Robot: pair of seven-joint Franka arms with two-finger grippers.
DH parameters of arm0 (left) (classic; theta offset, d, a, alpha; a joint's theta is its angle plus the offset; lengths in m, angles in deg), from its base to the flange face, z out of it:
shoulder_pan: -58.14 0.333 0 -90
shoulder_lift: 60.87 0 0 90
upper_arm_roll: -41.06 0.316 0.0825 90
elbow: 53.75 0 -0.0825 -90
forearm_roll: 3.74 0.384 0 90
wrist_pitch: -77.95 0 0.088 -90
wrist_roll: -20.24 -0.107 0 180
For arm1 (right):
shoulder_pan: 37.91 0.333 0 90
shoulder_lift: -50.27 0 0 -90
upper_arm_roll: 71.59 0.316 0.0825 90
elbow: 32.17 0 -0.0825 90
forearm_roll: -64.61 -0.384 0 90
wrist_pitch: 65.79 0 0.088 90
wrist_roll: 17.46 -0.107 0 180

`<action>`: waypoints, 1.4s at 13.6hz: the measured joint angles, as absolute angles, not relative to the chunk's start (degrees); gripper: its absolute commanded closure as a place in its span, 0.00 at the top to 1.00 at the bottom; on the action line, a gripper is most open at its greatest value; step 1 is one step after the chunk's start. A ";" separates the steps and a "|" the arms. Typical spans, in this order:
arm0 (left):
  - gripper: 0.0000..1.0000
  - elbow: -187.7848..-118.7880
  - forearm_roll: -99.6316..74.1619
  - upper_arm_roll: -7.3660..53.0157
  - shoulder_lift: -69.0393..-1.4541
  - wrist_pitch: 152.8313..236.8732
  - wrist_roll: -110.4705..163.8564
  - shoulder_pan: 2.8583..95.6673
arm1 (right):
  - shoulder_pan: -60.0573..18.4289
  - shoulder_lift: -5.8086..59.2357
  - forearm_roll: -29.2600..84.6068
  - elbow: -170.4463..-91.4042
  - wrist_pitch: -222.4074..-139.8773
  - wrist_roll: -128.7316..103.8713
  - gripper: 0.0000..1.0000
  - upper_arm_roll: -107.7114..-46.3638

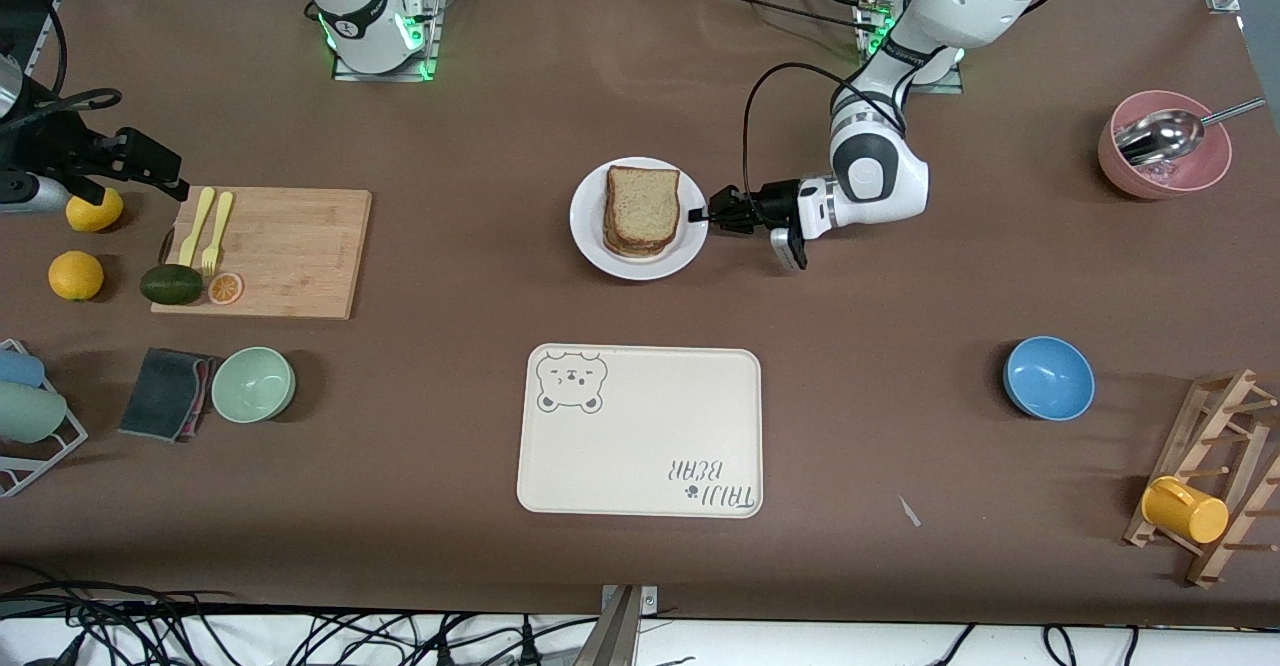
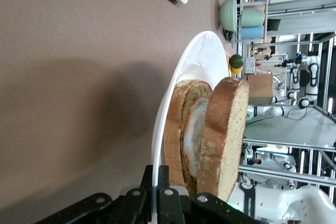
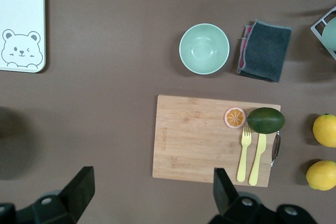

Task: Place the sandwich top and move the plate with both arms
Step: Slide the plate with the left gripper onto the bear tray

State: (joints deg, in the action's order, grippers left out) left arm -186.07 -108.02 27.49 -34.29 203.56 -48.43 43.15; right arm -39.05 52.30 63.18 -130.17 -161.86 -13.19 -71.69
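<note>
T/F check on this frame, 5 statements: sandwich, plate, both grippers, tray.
1. The sandwich top lies on the stack on the plate. True.
2. The left gripper is shut on the plate's rim. True.
3. The right gripper also holds the plate. False: it is open, up over the cutting board.
4. The plate sits on the bear tray. False: it is held above the table, farther from the front camera than the tray.
5. An avocado lies on the cutting board. True.
</note>
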 measured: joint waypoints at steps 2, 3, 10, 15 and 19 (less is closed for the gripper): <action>0.00 -185.62 -107.85 27.62 -34.72 203.56 -46.58 43.79 | -39.05 52.30 63.18 -130.17 -161.86 -13.19 1.00 -71.69; 0.00 -185.16 -107.17 27.62 -35.02 203.56 -44.91 44.54 | -39.05 52.30 63.18 -130.17 -161.86 -13.19 1.00 -71.69; 0.00 -174.17 -102.70 28.07 -35.25 206.52 -27.56 46.61 | -39.05 52.30 63.18 -130.17 -161.85 -13.19 1.00 -71.69; 0.00 -165.06 -102.70 28.41 -29.94 216.14 -25.72 46.33 | -39.05 52.30 63.18 -130.15 -161.85 -13.19 1.00 -71.69; 0.00 -155.75 -101.96 28.80 -21.85 217.21 -24.29 46.21 | -39.05 52.29 63.18 -130.15 -161.83 -13.19 1.00 -71.69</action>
